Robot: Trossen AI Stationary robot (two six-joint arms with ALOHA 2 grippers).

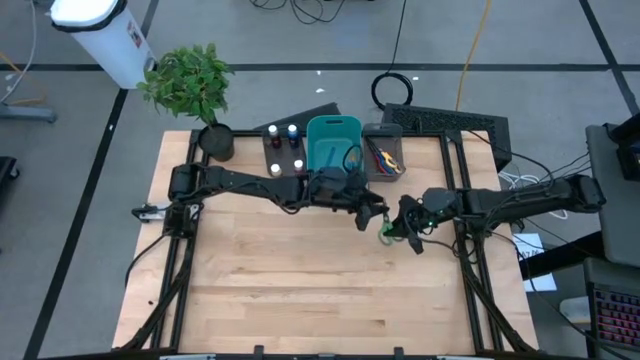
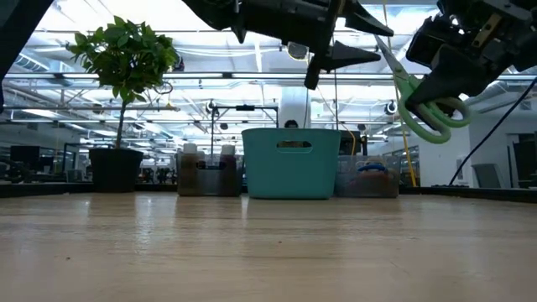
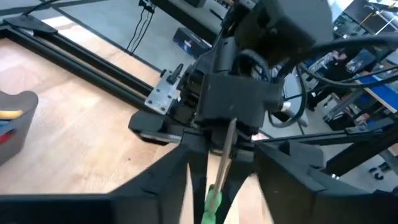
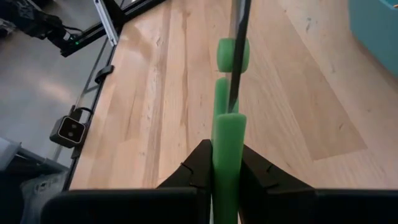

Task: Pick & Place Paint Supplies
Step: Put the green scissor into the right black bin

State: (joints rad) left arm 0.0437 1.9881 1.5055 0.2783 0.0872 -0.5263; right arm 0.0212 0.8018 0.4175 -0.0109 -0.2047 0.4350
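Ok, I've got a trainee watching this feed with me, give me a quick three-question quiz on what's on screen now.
1. True or false: the right gripper is shut on the green-handled scissors.
2. Where are the scissors? A) lying on the table B) held in the air C) in the teal bin
3. Which gripper sits at the scissors' blade end, fingers apart?

Key:
1. True.
2. B: the low view shows them well above the tabletop.
3. The left gripper, with the blade between its fingers.
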